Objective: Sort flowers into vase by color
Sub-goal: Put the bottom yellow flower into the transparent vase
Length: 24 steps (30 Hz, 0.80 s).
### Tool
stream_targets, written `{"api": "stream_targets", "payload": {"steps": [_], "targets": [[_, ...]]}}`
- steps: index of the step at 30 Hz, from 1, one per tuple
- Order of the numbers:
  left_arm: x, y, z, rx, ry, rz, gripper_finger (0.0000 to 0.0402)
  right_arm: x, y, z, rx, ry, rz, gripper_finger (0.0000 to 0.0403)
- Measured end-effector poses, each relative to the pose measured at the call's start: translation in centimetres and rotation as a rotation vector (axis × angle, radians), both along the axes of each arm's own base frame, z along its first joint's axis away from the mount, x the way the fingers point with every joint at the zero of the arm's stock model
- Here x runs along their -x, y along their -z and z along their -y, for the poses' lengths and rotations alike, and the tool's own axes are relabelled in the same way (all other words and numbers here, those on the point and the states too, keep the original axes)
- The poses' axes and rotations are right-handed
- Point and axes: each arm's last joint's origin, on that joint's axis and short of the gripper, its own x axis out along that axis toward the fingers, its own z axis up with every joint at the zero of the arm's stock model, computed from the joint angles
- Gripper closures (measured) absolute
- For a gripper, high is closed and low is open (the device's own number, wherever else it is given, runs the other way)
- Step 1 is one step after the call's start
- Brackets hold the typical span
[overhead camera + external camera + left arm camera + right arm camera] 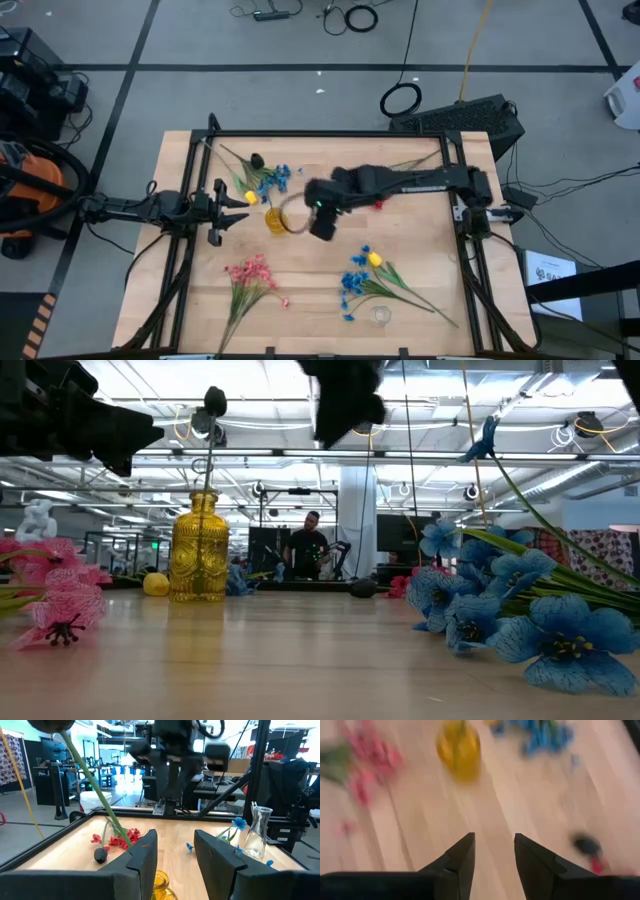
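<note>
Table [420, 310]: wooden top inside a black frame; everything below lies or stands on it.
Right gripper [322, 222]: reached to mid-table, just beside the yellow vase; its own view shows the 2 fingers parted with nothing between them, so released.
Left gripper [240, 208]: at the left side, near the yellow vase; fingers part-way apart, and its own view shows no stem between them, so it grasps nothing.
Yellow vase [199, 548]: 1, amber glass, upright at mid-table; 1 dark-budded stem [210, 445] stands in its neck. Judged heavy for its size, hard and breakable; a knock from either arm could tip it.
Clear vase [256, 836]: 1, glass, upright near the front edge; looks empty, though its mouth is hard to read.
Blue flowers [520, 610]: 2 loose groups, 1 near the front right by the clear vase, 1 at the back left [272, 178].
Pink flowers [248, 274]: 1 spray, lying flat at the front left.
Red flowers [122, 839]: 1 small cluster on the wood toward the right arm's side, with 1 dark bud [100, 855] just beside it.
Yellow buds [374, 258]: 2 seen, 1 in each blue group.
Handling, flowers: judged very light, with thin springy wire-like stems and soft fabric heads; stems lie flat and may slide or roll.
Where to hold: on the bare stem just below the blossoms, not on the petals.
</note>
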Motion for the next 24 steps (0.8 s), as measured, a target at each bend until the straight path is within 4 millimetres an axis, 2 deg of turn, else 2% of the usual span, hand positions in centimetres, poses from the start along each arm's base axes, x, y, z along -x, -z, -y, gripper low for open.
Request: {"api": "stream_targets", "payload": {"steps": [5,11,15,19,24], "targets": [[0.0,-0.1,0.0,0.012,0.01,0.008,0.0265,4.2,1.0,-1.7,-0.058,0.062,0.071,0.029],[0.0,-0.3,0.1,0.175,0.054,0.034,0.0265,10.6,2.1,-2.5,-0.209,0.194,0.236,0.0302],[0.0,-0.5,0.0,0.256,0.032,0.046,0.0265,14.2,3.1,-2.6,-0.286,0.273,0.286,0.0309],[-0.1,-0.9,-0.2,0.38,-0.037,-0.008,0.0265,17.1,4.9,-2.5,-0.313,0.329,0.26,0.0317],[-0.5,-2.5,-0.2,0.374,-0.096,-0.162,0.0265,19.8,7.2,-2.1,-0.371,0.367,0.215,0.033]]}}
